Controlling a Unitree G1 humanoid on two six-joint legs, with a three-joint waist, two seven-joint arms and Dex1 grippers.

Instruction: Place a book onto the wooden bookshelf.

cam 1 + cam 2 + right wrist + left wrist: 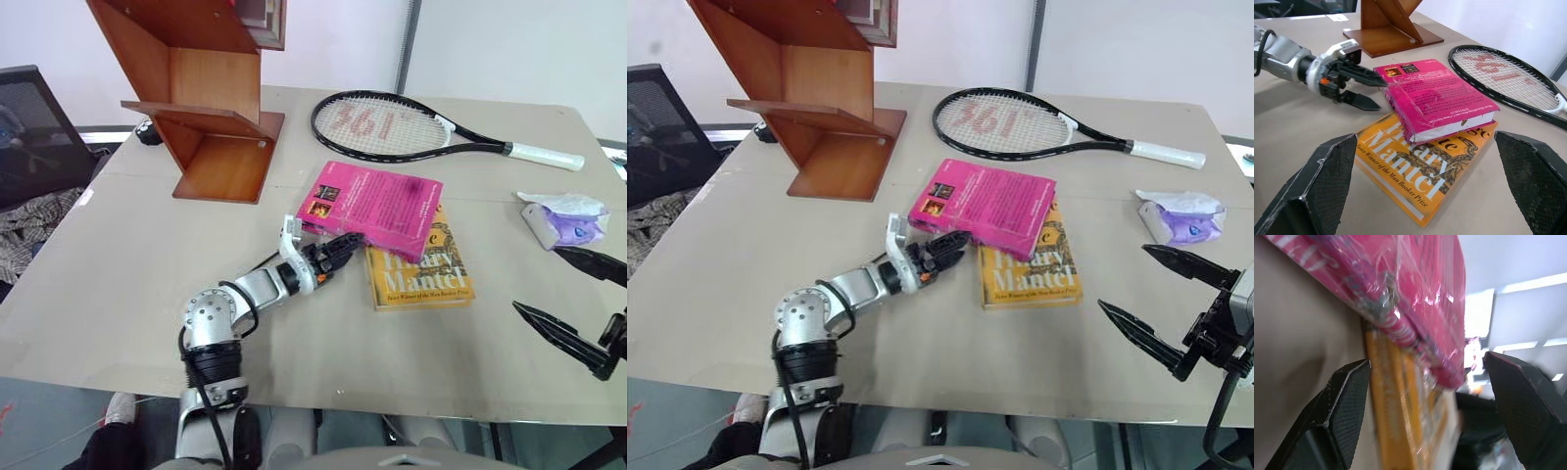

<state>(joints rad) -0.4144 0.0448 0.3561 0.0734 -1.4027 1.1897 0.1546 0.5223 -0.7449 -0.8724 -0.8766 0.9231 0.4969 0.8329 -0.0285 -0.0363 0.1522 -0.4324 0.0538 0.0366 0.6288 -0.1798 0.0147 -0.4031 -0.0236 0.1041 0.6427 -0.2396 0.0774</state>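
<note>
The book (377, 206), a thick pink paperback, is lying flat on the table (118, 284), overlapping the upper part of a yellow-orange book (423, 269), well apart from the wooden bookshelf (201, 103) standing at the table's far left. The left gripper (1362, 91) is being held at the book's near corner with its fingers spread, one above the cover and one at table level, nothing yet being pinched. The right gripper (1161, 299) is being held off to the side, jaws wide and empty. Several failures are being risked here: only a corner is being straddled, so a heavy book may be tipped or dropped once it is lifted; the glossy wrapping on the cover is likely being offered as a slippery surface; and the lower finger may be wedged under both books, so that the yellow-orange one is dragged along. A racket (402, 127) is lying near the route to the shelf.
</note>
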